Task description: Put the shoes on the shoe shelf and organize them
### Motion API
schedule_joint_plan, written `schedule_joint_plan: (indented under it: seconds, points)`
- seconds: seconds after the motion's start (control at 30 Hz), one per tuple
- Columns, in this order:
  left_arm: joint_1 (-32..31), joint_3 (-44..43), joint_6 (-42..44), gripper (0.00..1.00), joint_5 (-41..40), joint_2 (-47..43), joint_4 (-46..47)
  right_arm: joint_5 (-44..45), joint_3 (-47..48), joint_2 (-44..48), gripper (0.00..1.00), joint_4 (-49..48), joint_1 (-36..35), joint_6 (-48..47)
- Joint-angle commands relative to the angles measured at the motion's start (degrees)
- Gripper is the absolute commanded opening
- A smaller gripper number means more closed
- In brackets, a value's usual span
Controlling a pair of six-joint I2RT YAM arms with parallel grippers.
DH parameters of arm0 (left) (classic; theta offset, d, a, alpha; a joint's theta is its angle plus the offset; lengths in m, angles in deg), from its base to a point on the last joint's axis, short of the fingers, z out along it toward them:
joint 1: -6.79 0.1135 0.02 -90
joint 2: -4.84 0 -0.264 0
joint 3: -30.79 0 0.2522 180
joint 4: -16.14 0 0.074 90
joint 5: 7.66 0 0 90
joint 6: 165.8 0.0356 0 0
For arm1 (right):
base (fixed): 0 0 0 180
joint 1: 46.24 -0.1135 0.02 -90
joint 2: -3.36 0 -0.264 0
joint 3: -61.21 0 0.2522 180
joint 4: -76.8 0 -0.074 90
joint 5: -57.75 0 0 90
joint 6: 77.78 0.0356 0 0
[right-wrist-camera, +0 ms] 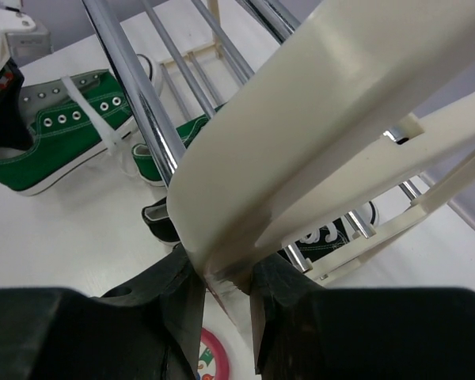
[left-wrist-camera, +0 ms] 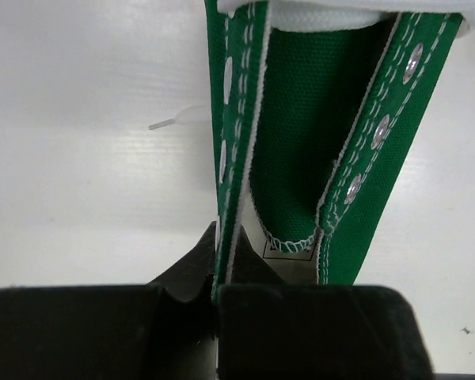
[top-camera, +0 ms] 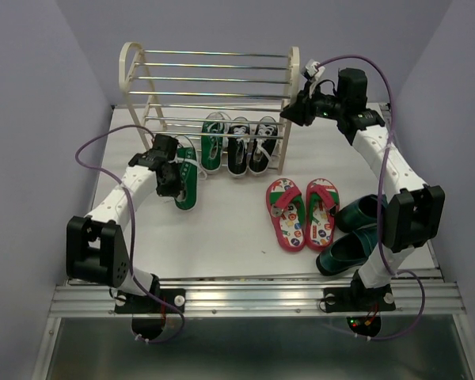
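My left gripper (top-camera: 172,176) is shut on the collar of a green white-laced sneaker (top-camera: 187,179), holding it in front of the shoe shelf's left part; the pinched green wall fills the left wrist view (left-wrist-camera: 332,127). My right gripper (top-camera: 293,111) is shut on the shelf's cream right side frame (right-wrist-camera: 301,127). On the bottom tier stand the other green sneaker (top-camera: 212,141) and two black white-laced sneakers (top-camera: 250,146). The red-pink flip-flops (top-camera: 301,212) lie on the table in front. The dark teal loafers (top-camera: 352,233) lie by my right arm's base.
The white table (top-camera: 222,229) has walls close on the left, right and back. The shelf's upper chrome bars (top-camera: 214,79) hold nothing. The right arm's purple cable (top-camera: 356,59) arcs to the right of the shelf.
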Motion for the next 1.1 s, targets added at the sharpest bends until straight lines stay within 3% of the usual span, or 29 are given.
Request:
schedule_joint_plan:
  seconds: [0.0,0.27,0.6,0.93,1.0,1.07]
  points:
    - [0.3,-8.7,1.6,0.01,-1.9,2.2,7.4,-1.8,-0.8,5.6,0.05,-5.0,-0.7,-0.1]
    - [0.3,-21.6,6.1,0.00,-8.4,12.8,7.6,-0.1,-4.1,8.6,0.07,-5.1,-0.7,-1.7]
    - [0.3,-22.3,16.1,0.00,-4.0,13.8,19.0,0.4,-6.1,10.3,0.08,-4.9,-0.7,-2.9]
    - [0.2,-18.5,11.2,0.00,-2.2,16.2,31.6,-0.6,-7.5,11.6,0.09,-5.0,-0.7,-4.0]
    - [0.2,-18.0,10.0,0.06,-2.2,16.9,34.3,-0.8,-7.6,11.5,0.10,-5.0,-0.7,-4.1]
    - [0.3,-18.1,8.3,0.24,-3.3,18.2,34.6,-0.5,-7.7,11.5,0.11,-5.0,-0.7,-4.1]
